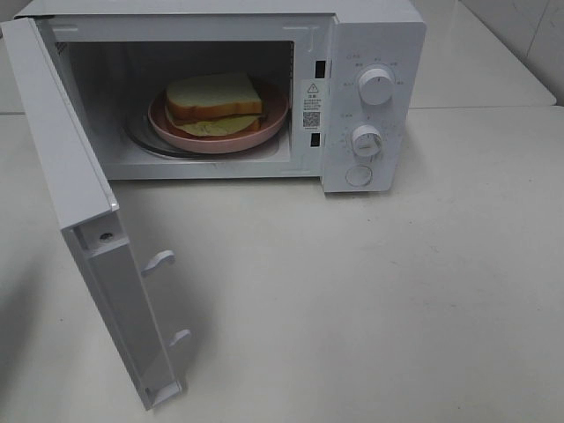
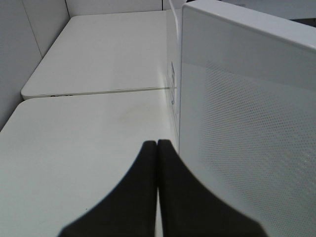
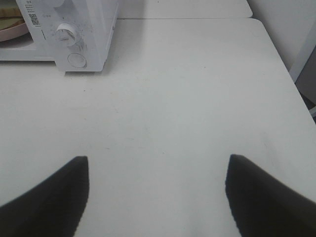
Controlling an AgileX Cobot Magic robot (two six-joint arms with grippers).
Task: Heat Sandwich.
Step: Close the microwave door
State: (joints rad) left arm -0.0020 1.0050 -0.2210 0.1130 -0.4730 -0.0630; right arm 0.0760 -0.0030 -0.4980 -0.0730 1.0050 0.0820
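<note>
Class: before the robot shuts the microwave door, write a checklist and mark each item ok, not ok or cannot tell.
1. Sandwich inside the microwave: ok.
2. Plate wholly within the cavity, behind the doorway: ok.
3. Nothing in the swing path of the open door: ok.
4. Left gripper shut, beside the door's outer face: ok.
5. Left gripper touching the door: cannot tell.
6. Right gripper open, empty, away from the door: ok.

The microwave (image 1: 388, 132), pink plate (image 1: 220, 145) inside, holds its open door (image 2: 247, 123) just beside the left pincer (image 2: 157, 145).
</note>
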